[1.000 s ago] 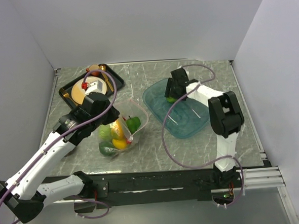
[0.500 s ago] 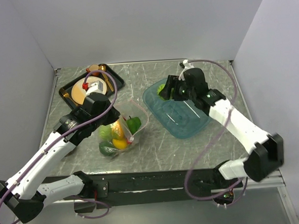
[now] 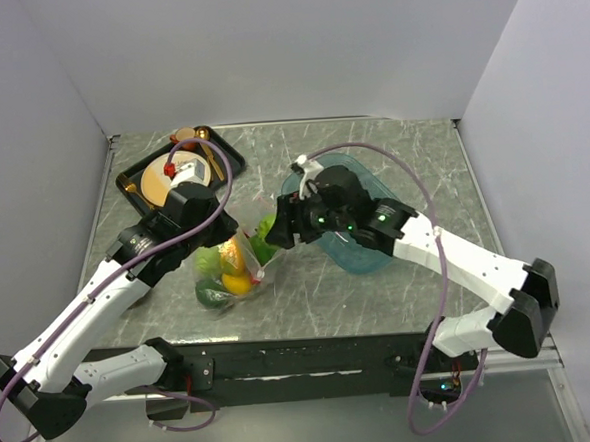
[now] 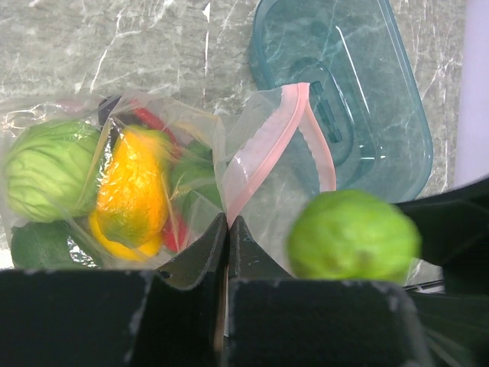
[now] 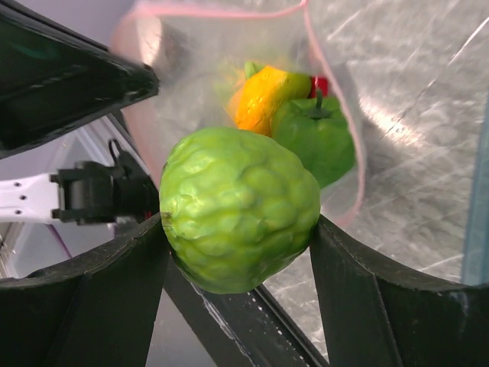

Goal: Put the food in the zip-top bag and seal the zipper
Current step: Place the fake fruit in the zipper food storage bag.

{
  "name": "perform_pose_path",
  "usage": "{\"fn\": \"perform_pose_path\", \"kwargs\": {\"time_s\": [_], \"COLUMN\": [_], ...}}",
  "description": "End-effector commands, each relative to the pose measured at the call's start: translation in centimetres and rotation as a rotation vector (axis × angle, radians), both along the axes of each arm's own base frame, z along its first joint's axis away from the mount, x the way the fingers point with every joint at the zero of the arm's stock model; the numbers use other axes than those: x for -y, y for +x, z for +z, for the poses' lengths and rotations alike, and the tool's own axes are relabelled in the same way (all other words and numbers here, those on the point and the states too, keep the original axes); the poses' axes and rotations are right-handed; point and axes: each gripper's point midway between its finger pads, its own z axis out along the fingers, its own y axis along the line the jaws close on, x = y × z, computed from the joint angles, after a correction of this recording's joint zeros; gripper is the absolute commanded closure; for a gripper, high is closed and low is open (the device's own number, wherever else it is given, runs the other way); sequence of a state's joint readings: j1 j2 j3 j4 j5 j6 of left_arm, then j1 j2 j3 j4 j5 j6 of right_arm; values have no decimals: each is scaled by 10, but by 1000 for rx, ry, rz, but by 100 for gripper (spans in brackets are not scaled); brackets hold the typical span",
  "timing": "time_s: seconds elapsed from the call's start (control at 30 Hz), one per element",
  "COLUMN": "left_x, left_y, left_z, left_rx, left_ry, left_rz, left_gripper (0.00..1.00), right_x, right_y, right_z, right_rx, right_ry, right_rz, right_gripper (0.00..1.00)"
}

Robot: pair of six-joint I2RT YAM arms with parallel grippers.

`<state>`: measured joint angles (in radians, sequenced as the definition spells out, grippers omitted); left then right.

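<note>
– Green knobbly fruit (image 5: 238, 210) logged first: we see the right gripper (image 5: 238, 223) clamped on it, one finger pressed to each flank, jaws spread only as far as the fruit is wide.

– Agreed. And the left gripper (image 4: 227, 229)?

– Its fingers are pinched together on a fold of the zip-top bag (image 4: 191, 145), with the thin plastic trapped between them, just beside the zipper (image 4: 263, 149). The pink strip curves round in a loop, so the mouth stands open.

– What surrounds the held fruit?

– From above we place the right gripper (image 3: 280, 225) at the bag's mouth, between the bag (image 3: 233, 270) and the teal tub (image 3: 377, 251). The left gripper (image 3: 225, 225) is close on the other side of the mouth. A black tray (image 3: 122, 181) lies well apart at the far left of the table (image 3: 309, 290).

– Contents of the bag?

– The left wrist view gives us a pale green round one (image 4: 46, 168), an orange-yellow mango (image 4: 134, 183) and a red sliver, all behind crinkled plastic. The right wrist view looks over the fruit into the open mouth and shows a darker green stemmed piece (image 5: 317, 138) beside the mango (image 5: 263, 95).

– Anything only one view settles?

– Only the left wrist view shows the pinch on the plastic; from above that contact is hidden under the arm.
</note>
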<state>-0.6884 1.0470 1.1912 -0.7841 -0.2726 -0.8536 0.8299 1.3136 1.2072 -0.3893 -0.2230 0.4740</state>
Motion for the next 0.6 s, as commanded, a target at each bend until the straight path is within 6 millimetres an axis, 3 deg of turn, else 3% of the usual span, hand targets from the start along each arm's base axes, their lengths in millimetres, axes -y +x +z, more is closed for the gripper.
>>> {"fn": "perform_pose_path", "kwargs": {"time_s": [0.0, 0.2, 0.47, 0.57], "left_x": [0, 0, -3, -5], "left_y": [1, -1, -2, -4], "left_z": [26, 26, 33, 35], "left_rx": [59, 56, 72, 80], "left_ry": [-46, -57, -58, -58], "left_rz": [2, 0, 3, 5], "left_gripper": [94, 94, 94, 94], "right_x": [-21, -36, -29, -33], "right_y": [4, 12, 39, 38], "right_z": [19, 13, -7, -6], "right_rx": [44, 50, 36, 33], "right_ry": [20, -27, -177, -176], "right_rz": [15, 1, -126, -105], "right_gripper": [65, 61, 54, 49]}}
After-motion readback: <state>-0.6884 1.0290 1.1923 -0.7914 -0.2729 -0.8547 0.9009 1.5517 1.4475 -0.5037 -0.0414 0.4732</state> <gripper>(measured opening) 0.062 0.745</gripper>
